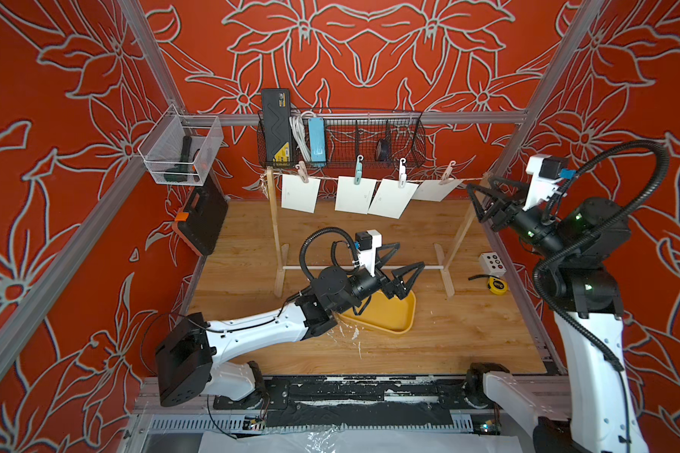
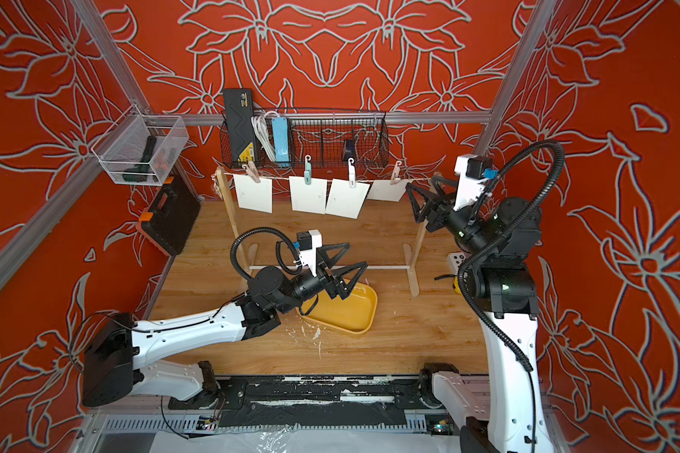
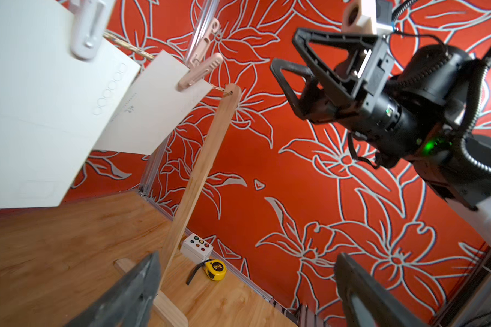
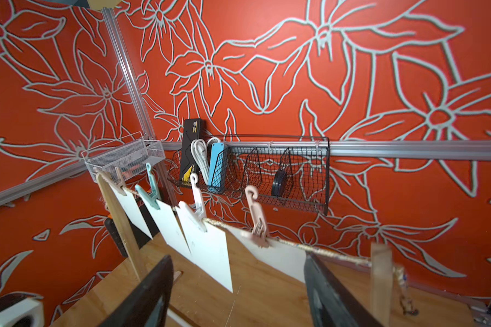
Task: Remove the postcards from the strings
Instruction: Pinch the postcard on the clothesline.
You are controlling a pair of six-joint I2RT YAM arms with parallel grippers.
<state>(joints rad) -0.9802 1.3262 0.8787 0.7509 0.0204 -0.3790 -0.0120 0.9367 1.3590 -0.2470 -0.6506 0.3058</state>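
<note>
Four plain white paper postcards (image 1: 299, 194) hang from the thin beige twine string (image 1: 328, 180), held by pastel plastic clothespins (image 1: 357, 175). My left gripper (image 1: 410, 255) is wide open and empty above the yellow plastic tray (image 1: 391, 315). My right gripper (image 1: 480, 184) is open and empty, just beside the rightmost postcard (image 1: 434, 190).

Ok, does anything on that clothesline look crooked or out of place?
Yes. The end postcard beside the right gripper looks swung out nearly flat instead of hanging down, and its neighbour hangs tilted. The other two hang roughly straight.
</note>
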